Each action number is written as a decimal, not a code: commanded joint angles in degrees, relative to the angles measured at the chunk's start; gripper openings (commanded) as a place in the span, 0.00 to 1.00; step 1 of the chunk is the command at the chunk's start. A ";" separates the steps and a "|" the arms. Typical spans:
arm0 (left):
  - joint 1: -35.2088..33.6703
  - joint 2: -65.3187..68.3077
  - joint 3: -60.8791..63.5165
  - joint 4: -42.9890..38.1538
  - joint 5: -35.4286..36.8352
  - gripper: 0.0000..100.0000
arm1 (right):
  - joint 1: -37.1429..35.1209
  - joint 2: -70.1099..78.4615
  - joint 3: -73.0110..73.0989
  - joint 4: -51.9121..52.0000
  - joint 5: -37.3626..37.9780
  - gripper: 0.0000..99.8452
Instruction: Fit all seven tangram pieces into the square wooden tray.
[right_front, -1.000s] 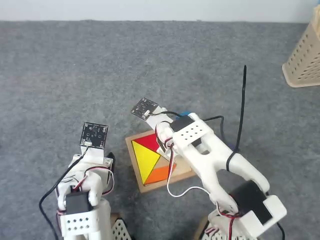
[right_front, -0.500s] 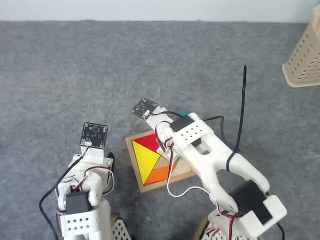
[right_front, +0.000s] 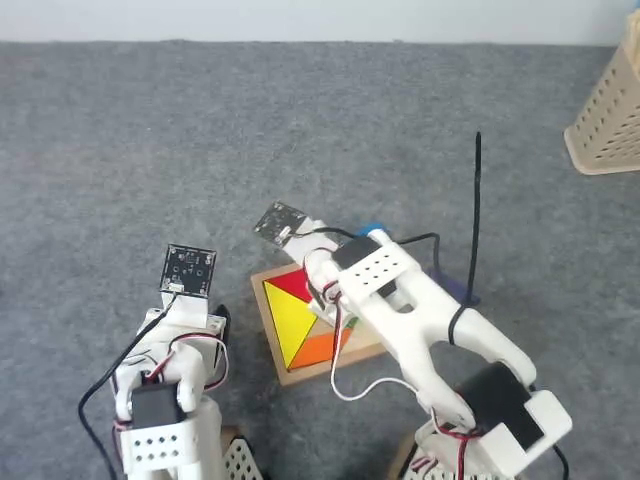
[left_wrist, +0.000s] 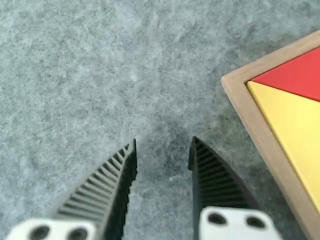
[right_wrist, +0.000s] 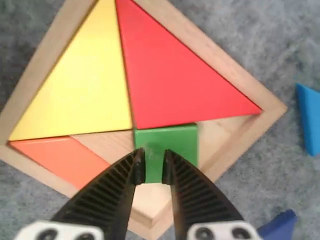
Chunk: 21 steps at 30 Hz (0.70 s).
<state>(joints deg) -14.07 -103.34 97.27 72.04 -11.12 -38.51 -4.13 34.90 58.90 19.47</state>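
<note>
Green square lying in the wooden tray, touching the red triangle. Right end effector barely apart over it; left end effector apart above the desk left of the tray, gripping nothing. Could drag the square askew when lifting away, blocking the remaining gaps for other pieces.

My right arm hid half the tray from above; blue piece and dark blue piece were edge-cropped.
</note>
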 joint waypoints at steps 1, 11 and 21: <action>0.00 -0.35 -0.66 0.26 -0.26 0.17 | 4.97 -1.01 -3.08 0.66 -3.16 0.06; 0.00 -0.35 -0.66 0.26 -0.26 0.17 | 15.96 -1.01 -7.03 3.21 -8.53 0.05; 0.00 -0.35 -0.66 0.26 -0.26 0.17 | 26.24 -1.01 -13.27 13.32 -0.79 0.06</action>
<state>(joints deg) -14.07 -103.34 97.27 72.04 -11.12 -15.65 -4.13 26.64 67.78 11.38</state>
